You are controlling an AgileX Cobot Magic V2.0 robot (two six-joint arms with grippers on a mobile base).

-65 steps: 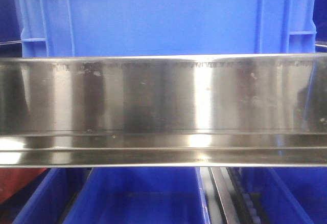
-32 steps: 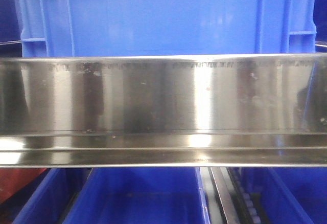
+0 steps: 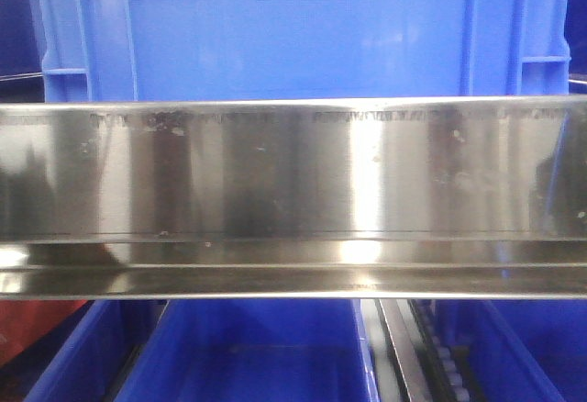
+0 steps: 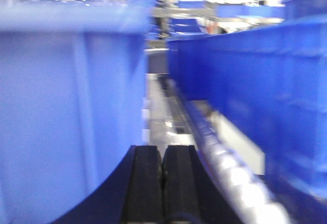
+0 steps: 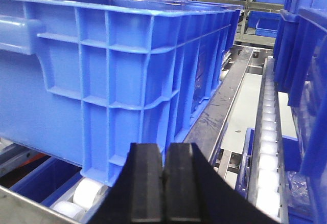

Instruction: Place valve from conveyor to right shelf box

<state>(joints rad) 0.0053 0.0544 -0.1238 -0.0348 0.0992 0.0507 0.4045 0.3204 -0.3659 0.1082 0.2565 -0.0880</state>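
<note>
Left gripper (image 4: 162, 183): we see jaws together, empty.
Right gripper (image 5: 164, 188): jaws together, beside a crate (image 5: 117, 65).
Shelf (image 3: 293, 191): we see its rail.

The right shelf (image 3: 293, 191) fills the front view — a broad, shiny stainless-steel rail running level from edge to edge, streaked with bright reflections and a few small smudges.
</note>
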